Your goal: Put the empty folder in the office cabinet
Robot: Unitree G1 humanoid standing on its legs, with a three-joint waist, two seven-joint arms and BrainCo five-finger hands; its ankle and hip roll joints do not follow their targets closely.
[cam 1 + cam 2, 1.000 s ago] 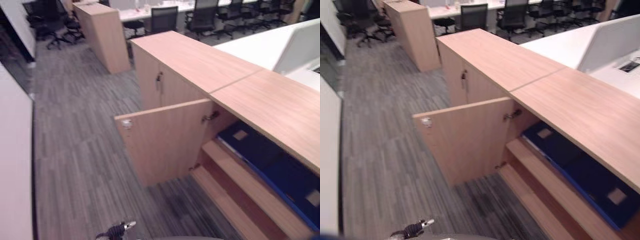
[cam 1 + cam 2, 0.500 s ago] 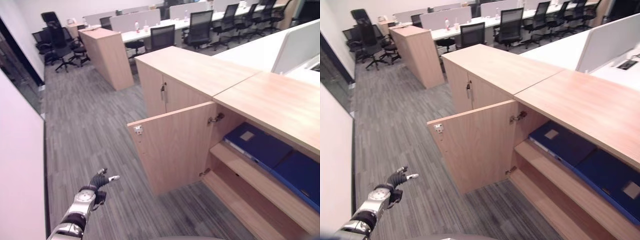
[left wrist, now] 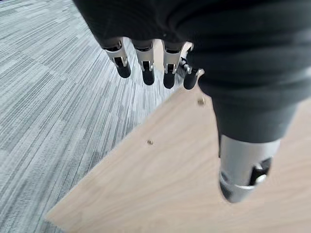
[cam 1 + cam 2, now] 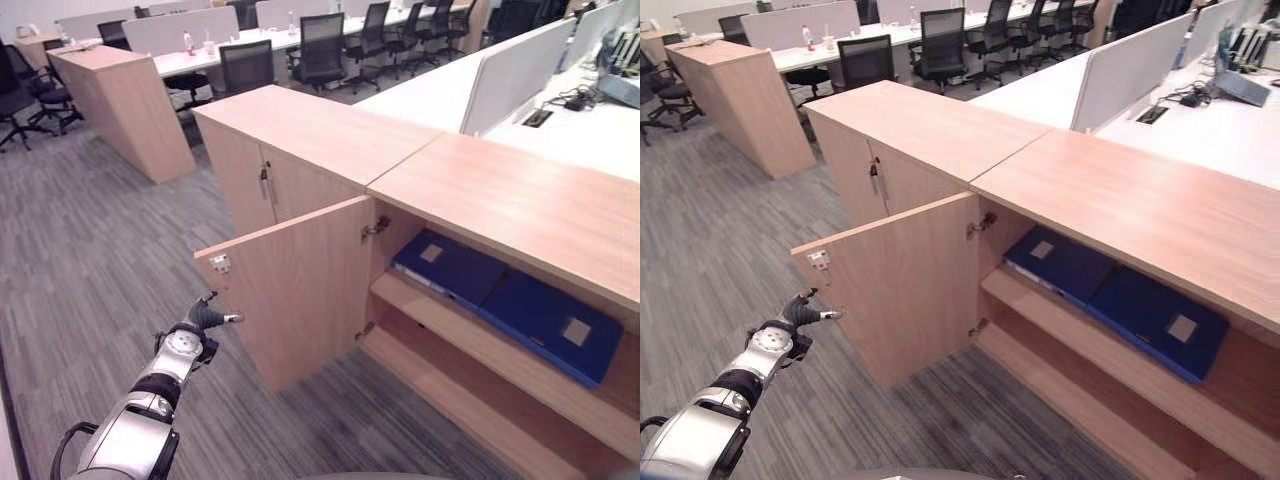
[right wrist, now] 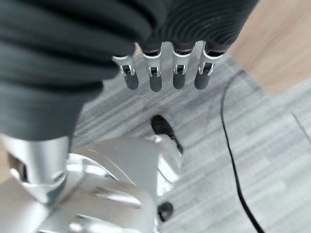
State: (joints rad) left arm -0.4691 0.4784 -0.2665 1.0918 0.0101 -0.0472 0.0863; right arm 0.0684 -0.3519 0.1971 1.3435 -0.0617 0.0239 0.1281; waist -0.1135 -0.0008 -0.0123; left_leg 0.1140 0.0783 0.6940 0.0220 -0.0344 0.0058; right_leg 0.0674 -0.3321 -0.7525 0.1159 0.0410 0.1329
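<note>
We see two blue folders (image 4: 505, 295) already lying on the upper shelf (image 4: 480, 345) of the cabinet (image 4: 500, 190), and both hands hold nothing: the left hand (image 4: 200, 322), fingers relaxed, hangs near the open door (image 4: 295, 285); the right hand (image 5: 165, 73) hangs slack over the floor. We judge the door should be pushed flat-fingered near its free edge.

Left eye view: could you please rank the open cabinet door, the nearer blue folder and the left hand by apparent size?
1. open cabinet door
2. nearer blue folder
3. left hand, though it is closer to the camera.
</note>
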